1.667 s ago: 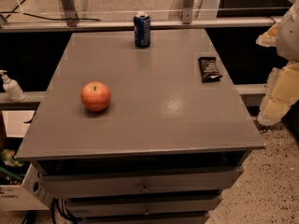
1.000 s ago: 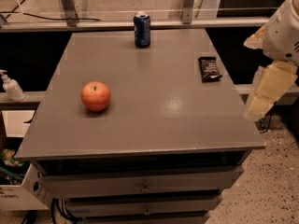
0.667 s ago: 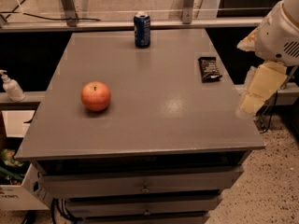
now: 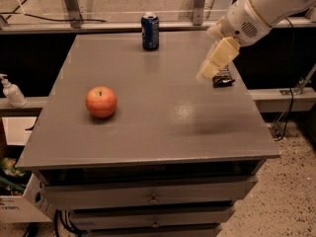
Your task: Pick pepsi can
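The pepsi can stands upright at the far edge of the grey table, dark blue with a silver top rim. My gripper hangs from the white arm coming in from the upper right. It hovers above the table's right side, to the right of the can and nearer the camera than it, well apart from it. It holds nothing that I can see.
A red apple sits on the table's left side. A flat black snack packet lies near the right edge, partly hidden behind my gripper. A white pump bottle stands on a ledge to the left. Drawers run below the tabletop.
My arm has swung in from the right edge, leftward and over the table, and now covers part of the black packet. The can and apple have not moved.
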Available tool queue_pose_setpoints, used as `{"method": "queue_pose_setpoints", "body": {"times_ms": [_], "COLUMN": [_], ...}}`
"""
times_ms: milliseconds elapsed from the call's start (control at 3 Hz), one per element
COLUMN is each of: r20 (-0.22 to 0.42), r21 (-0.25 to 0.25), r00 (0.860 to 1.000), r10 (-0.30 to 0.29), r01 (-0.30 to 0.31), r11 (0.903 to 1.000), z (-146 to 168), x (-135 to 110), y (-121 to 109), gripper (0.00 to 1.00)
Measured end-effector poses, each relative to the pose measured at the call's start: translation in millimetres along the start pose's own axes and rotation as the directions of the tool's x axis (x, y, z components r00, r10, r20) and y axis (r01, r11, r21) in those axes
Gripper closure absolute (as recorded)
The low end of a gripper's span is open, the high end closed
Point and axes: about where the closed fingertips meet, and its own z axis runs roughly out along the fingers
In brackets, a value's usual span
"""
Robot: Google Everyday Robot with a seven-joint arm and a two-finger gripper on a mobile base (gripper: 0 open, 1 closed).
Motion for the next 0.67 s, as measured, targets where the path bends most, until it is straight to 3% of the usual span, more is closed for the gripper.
{"method": "queue_pose_setpoints", "body": {"times_ms": [333, 667], "r20": [0.173, 0.312], "r21": [0.026, 0.051], "r00": [0.984, 0.949], "r10": [0.041, 0.052], "r01": [-0.046, -0.071], "r11": [0.9986, 0.9962], "z": [26.3, 44.0], "x": [-21.9, -33.5], "y": [-43.4, -68.0], "gripper": [0.0, 0.0]}}
